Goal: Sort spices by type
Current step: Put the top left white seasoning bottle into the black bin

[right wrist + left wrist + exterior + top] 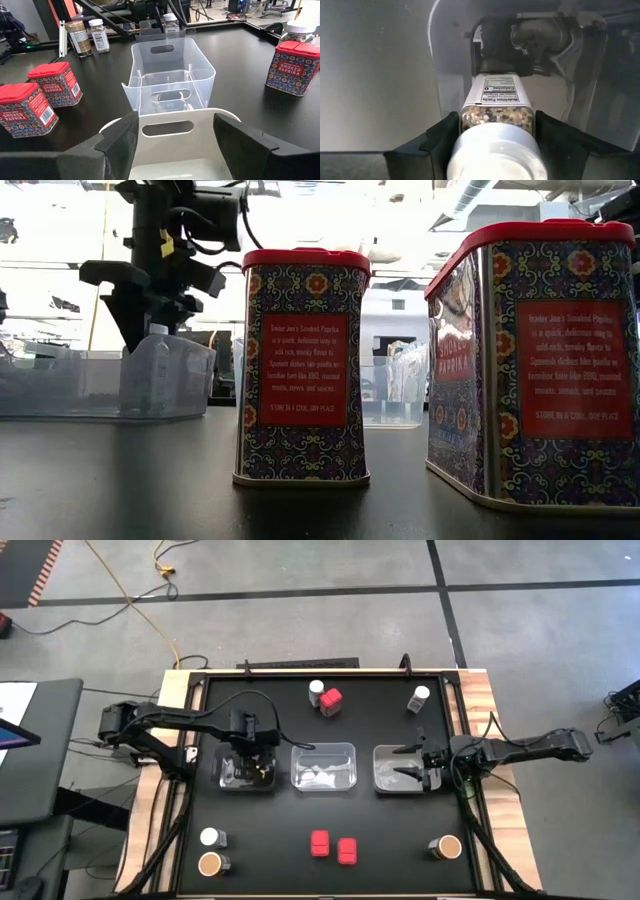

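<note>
Black tabletop (270, 830) fills the centre of the high view, carrying three clear trays in a row: a left tray (246, 772), a middle tray (324, 766) and a right tray (398, 769). At centre left, the left gripper (250, 755) stands over the left tray with a white-capped jar (496, 131) between its partly spread fingers, though whether they press on it cannot be told. At centre right, the right gripper (412, 762) hangs over the right tray, open and empty; red tins (333, 846) sit at lower centre.
</note>
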Motion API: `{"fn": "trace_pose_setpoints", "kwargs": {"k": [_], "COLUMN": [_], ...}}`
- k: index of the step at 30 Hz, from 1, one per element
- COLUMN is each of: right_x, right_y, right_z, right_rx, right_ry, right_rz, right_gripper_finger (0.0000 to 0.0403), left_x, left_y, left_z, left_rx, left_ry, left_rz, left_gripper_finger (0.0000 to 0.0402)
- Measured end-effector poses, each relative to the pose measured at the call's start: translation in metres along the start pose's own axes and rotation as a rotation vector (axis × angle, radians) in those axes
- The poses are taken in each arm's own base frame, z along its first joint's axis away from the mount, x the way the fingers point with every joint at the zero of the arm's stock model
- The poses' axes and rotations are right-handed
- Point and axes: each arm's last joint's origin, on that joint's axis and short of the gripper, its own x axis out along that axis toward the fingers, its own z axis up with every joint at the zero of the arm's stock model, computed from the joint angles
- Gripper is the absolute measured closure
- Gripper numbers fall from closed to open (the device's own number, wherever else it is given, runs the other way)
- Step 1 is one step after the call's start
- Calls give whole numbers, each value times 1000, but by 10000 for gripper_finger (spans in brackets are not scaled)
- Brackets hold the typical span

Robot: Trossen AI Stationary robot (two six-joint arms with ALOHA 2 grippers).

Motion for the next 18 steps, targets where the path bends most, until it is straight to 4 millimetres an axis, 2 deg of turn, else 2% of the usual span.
{"fn": "trace_pose_setpoints", "kwargs": {"k": [18], "right_x": [0], "right_y": [0], "right_z": [0], "right_rx": [0], "right_ry": [0], "right_rz": [0], "right_gripper_finger": [117], "left_x": [-1], "left_y": [0], "left_z": [0], "left_rx": [-25], "left_ry": [-5], "left_rz": [-2], "left_gripper_finger": [131]}}
